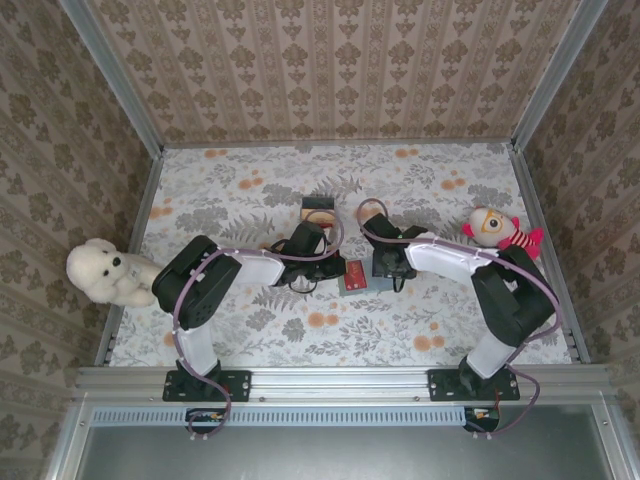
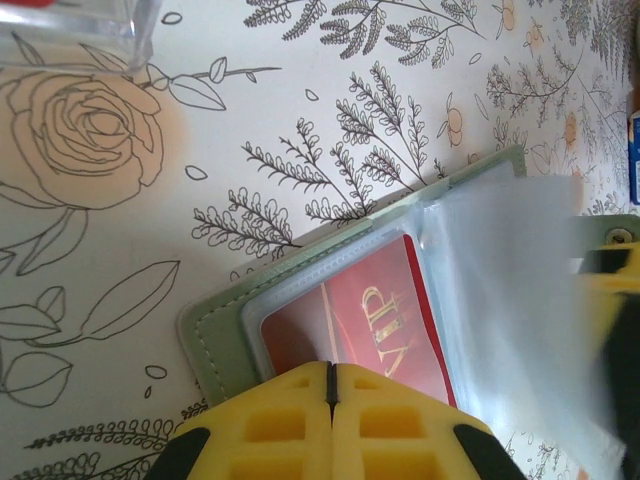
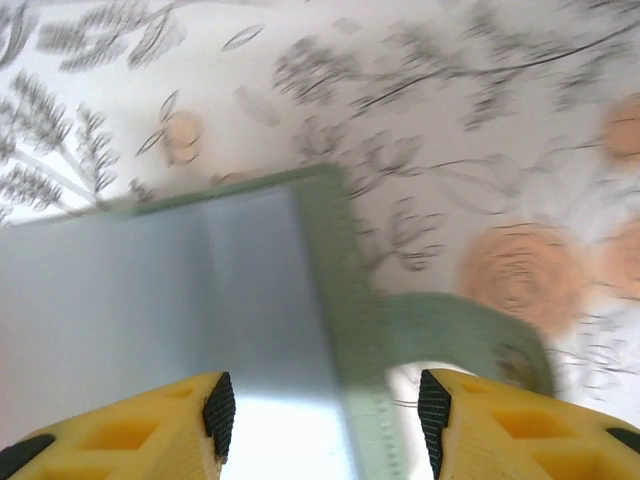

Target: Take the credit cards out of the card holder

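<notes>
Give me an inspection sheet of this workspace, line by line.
Surface: floral-print tabletop, flat.
Job's things: card holder lies open; red VIP card sits in its clear sleeve.
Clutter: white teddy bear at the left edge; clown doll at the right; clear box beyond the holder.
End effectors: left end effector shut at the holder's near edge; right end effector open, straddling the holder's border.
Cables: purple cable runs along each arm.
Surroundings: wallpapered walls; metal rail at the front.
</notes>
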Controlling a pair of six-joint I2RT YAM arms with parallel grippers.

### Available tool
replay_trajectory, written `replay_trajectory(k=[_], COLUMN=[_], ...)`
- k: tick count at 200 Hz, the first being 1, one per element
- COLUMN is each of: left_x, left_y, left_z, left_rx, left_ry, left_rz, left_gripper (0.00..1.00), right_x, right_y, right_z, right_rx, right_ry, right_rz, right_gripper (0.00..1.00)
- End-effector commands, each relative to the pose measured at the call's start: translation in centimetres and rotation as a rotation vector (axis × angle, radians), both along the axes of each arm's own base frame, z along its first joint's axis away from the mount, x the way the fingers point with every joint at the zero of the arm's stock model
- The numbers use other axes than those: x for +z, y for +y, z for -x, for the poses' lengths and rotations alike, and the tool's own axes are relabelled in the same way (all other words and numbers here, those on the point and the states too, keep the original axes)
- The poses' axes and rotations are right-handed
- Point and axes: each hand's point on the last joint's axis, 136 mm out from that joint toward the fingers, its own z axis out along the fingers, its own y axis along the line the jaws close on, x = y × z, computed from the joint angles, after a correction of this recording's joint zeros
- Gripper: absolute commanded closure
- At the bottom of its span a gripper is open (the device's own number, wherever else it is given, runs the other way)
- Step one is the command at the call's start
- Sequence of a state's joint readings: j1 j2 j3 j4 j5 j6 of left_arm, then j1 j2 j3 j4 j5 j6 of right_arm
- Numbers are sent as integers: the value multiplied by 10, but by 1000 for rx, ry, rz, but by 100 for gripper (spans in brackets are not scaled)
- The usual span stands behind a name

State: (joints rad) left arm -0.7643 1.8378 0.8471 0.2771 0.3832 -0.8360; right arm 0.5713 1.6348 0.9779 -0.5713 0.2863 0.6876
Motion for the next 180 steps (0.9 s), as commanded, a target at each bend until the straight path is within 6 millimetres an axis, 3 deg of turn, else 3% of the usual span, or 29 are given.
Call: replay_trajectory(k=[1,31,62,79,97,140,180], left_x=[-30,-30,-27,-22,-13,6,26], left_y=[13,11,7,2,-4,-20,-40], left_z=[16,16,16,15,15,14,12], left_rx=[-24,-31,-43,-58,-79,-148,-203], left_ry=[77,80,75,68,52,0,-55], left_rz=[-98,-91,-77,-54,-24,3,43], left_gripper=[100,100,100,100,100,100,96], right_x=[23,57,82,80,76,72,64], right_y=[-34,-38,13,35,43,45,30], right_z=[9,6,1,5,3,3,6], right_rx=[-105,-118,93,153,154,124,53], right_ry=[-54,-154,-189,-142,-134,-131,-124], right_rz=[83,33,-202,-289,-329,-361,-335], right_gripper=[45,46,50,55,58,58,59])
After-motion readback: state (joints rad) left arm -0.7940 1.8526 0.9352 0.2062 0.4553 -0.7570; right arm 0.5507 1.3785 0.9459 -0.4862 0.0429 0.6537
